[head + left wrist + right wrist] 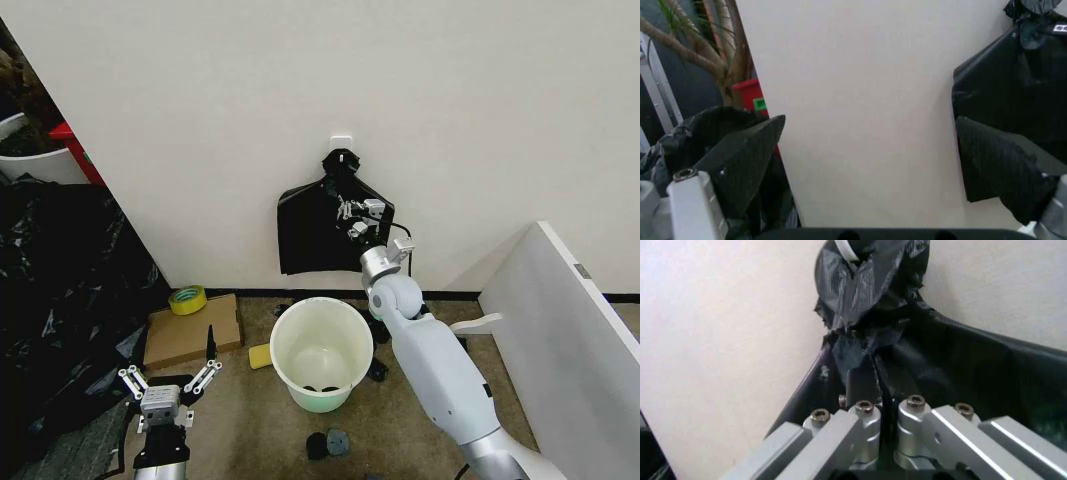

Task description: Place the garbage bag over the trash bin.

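The trash bin (283, 335) is a cream-white bucket with a pale green base, standing open on the floor below the wall. Above it, a flat black bundle (305, 235) knotted at its top hangs from a white wall hook (341, 137). My right gripper (356, 216) reaches up against the bundle's upper right. In the right wrist view, the right gripper (873, 377) is shut on a fold of the bundle's black plastic (953, 365). A loose single garbage bag is out of view. My left gripper (168, 373) hangs open low at the left, pads (740, 160) wide apart.
A heap of crinkled black plastic (60, 290) fills the left side. A cardboard box (190, 330) with a yellow tape roll (187, 299) lies left of the bin. A white panel (570, 330) stands at the right. Small dark items (328, 443) and a yellow sponge (260, 356) lie by the bin.
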Robot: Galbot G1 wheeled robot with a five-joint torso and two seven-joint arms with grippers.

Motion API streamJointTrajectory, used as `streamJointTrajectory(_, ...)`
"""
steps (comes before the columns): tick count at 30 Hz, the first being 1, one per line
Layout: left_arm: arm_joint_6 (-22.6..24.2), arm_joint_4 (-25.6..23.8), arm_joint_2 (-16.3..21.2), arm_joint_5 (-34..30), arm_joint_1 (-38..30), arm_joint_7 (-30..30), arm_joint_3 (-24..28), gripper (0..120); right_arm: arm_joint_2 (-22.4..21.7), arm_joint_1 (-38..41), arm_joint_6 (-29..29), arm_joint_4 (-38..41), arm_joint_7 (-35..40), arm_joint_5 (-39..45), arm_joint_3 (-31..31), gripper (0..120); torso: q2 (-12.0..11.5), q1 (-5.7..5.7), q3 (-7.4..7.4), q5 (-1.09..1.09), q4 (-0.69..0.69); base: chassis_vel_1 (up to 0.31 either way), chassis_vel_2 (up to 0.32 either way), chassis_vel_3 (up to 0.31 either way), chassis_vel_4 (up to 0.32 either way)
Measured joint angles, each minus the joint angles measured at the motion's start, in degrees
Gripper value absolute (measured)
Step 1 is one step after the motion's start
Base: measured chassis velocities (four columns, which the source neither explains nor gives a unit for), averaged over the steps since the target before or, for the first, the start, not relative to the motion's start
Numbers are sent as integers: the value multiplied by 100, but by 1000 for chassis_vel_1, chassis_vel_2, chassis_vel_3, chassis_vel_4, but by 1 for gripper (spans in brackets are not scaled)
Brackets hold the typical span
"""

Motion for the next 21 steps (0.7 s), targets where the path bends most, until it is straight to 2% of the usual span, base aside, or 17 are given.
streamJointTrajectory(7,4,4,44,-19,-53,-1,7,100,-248,-708,42,565,-127,-274,79,0,0,0,-1,0,-3,0,0,0,0)
streamJointTrajectory(16,24,16,69,-31,-91,6,45,100,-336,-1399,158,968,-334,-701,159,0,0,0,-1,1,-1,0,0,0,0)
streamJointTrajectory(21,24,21,84,-31,-89,10,55,100,-555,-2152,314,1538,-511,-1152,154,0,0,0,-1,0,0,0,0,0,0)
